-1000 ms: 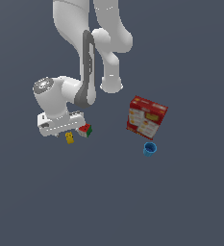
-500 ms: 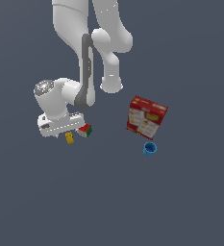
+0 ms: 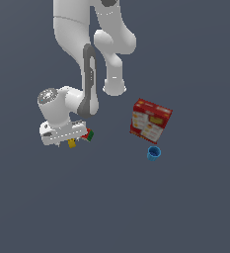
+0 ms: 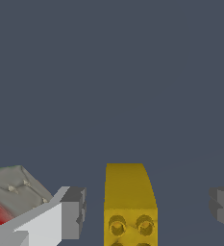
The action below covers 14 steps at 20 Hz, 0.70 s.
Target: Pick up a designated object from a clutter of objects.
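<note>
One yellow figure (image 4: 130, 206), cube (image 3: 89, 134), box (image 3: 150, 121), cup (image 3: 154, 153).

1. Setting: a simulated test scene, not a furnished room.
2. Evidence: the floor (image 3: 195, 207) is one flat, uniform grey-blue plane with no walls or furniture.
3. Evidence: the arm (image 3: 87, 59), box (image 3: 150, 121), cup (image 3: 154, 153) and yellow figure (image 4: 129, 204) show flat, rendered shading.

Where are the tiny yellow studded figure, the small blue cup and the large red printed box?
tiny yellow studded figure (image 4: 129, 202): wrist view, middle of its body.
small blue cup (image 3: 154, 153): exterior view, on its rim.
large red printed box (image 3: 150, 120): exterior view, centre of its printed face.
</note>
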Available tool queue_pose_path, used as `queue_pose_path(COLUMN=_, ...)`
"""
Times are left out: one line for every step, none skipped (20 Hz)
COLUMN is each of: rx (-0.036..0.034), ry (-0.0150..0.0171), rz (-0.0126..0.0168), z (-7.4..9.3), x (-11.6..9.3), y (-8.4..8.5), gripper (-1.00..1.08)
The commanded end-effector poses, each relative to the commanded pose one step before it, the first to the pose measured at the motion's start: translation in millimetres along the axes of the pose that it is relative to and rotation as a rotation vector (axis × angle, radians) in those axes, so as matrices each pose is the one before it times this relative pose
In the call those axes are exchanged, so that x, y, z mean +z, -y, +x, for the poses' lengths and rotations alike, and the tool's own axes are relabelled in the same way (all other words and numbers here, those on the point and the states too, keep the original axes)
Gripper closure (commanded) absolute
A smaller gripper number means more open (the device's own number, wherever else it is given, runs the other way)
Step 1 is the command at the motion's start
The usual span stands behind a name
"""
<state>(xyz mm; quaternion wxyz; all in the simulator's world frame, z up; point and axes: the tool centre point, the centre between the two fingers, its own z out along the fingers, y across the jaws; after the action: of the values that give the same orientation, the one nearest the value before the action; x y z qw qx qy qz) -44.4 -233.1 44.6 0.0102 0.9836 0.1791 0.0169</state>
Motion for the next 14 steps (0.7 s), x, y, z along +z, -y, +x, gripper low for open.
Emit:
queue_pose_path(rx=0.00287, ry=0.02973, rz=0.02608, z=-13.3, x=21.1, y=8.79, gripper=-0.92)
queue_pose_path(rx=0.0, ry=0.0, rz=0.0, z=0.04, x=0.75, y=-0.09, gripper=-0.92)
queue_pose_path(rx=0.0, ry=0.0, rz=0.0, z=0.02, x=0.25, y=-0.03, gripper=-0.92)
queue_pose_path(rx=0.0, ry=0.0, rz=0.0, z=0.0, x=0.0, y=0.0, gripper=1.08)
queue_pose_path(rx=0.0, ry=0.0, rz=0.0, z=0.0, x=0.0, y=0.0, gripper=1.08)
queue_pose_path(rx=0.0, ry=0.0, rz=0.0, z=0.0, x=0.0, y=0.0, gripper=1.08)
queue_pose_path(rx=0.0, ry=0.0, rz=0.0, z=0.0, x=0.0, y=0.0, gripper=1.08)
queue_pose_path(rx=0.0, ry=0.0, rz=0.0, z=0.0, x=0.0, y=0.0, gripper=1.08)
queue_pose_path(rx=0.0, ry=0.0, rz=0.0, z=0.0, x=0.0, y=0.0, gripper=1.08)
queue_pose_path(rx=0.0, ry=0.0, rz=0.0, z=0.0, x=0.0, y=0.0, gripper=1.08)
queue_pose_path(rx=0.0, ry=0.0, rz=0.0, z=0.0, x=0.0, y=0.0, gripper=1.08)
queue_pose_path(rx=0.0, ry=0.0, rz=0.0, z=0.0, x=0.0, y=0.0, gripper=1.08)
queue_pose_path(rx=0.0, ry=0.0, rz=0.0, z=0.0, x=0.0, y=0.0, gripper=1.08)
queue_pose_path(rx=-0.00579, ry=-0.01633, rz=-0.01393, z=8.27, x=-9.24, y=-2.98, gripper=1.08)
